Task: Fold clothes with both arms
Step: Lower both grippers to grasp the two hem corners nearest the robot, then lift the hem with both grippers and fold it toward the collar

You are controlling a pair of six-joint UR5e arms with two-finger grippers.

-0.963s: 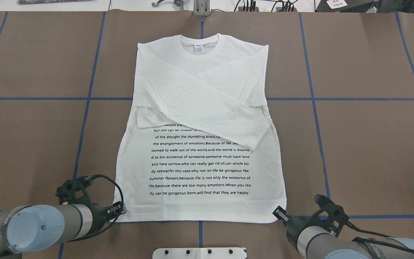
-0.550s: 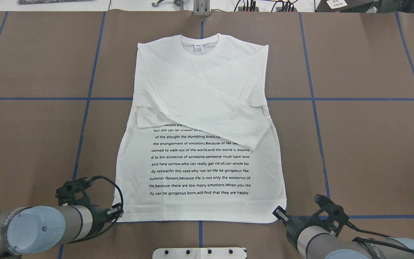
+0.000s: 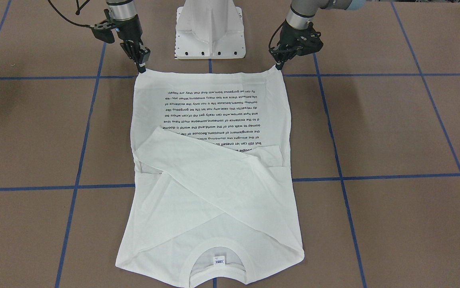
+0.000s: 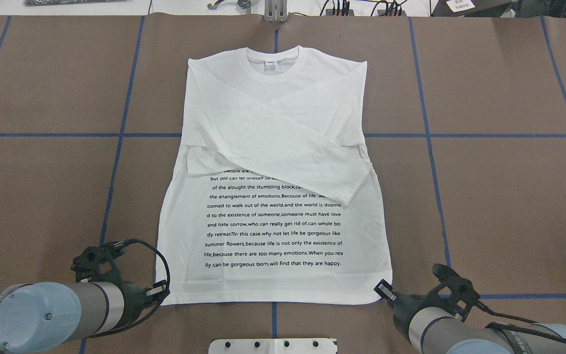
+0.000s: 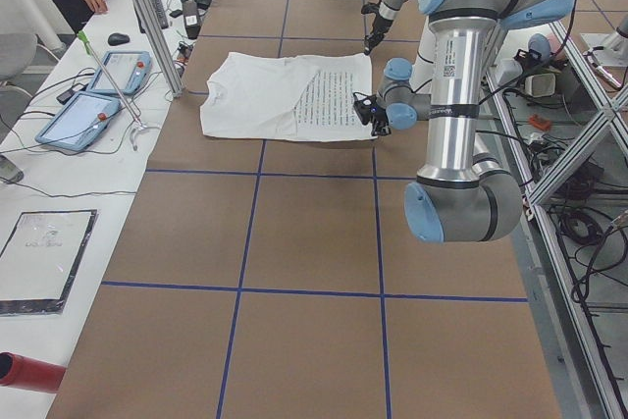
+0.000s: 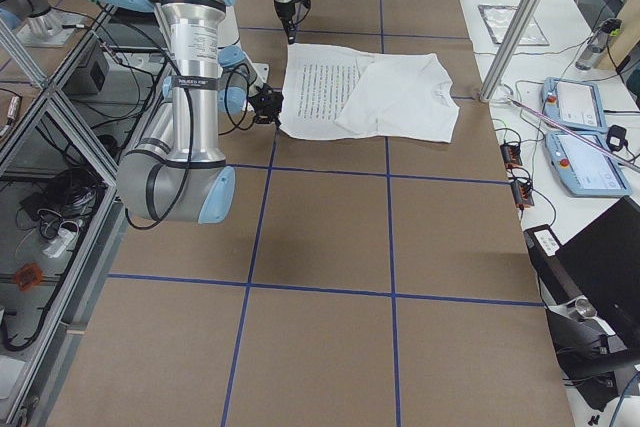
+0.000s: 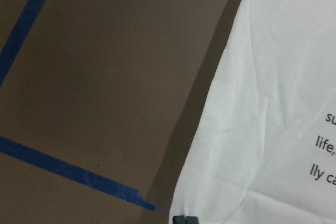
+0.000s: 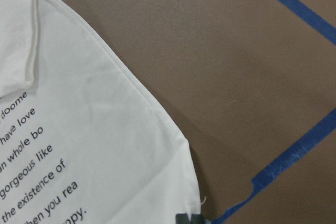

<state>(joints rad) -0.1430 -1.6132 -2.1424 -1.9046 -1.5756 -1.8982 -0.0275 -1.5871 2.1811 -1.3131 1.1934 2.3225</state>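
White long-sleeved T-shirt (image 4: 273, 147) lies flat, sleeves crossed. Left gripper (image 4: 161, 290) and right gripper (image 4: 383, 290) meet its near hem corners; both are closed.

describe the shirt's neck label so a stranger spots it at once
On the brown table lies a white T-shirt, ribbed collar away from the robot's base. Inside the collar sits the neck label, a tiny white tag, unlike the black text block.
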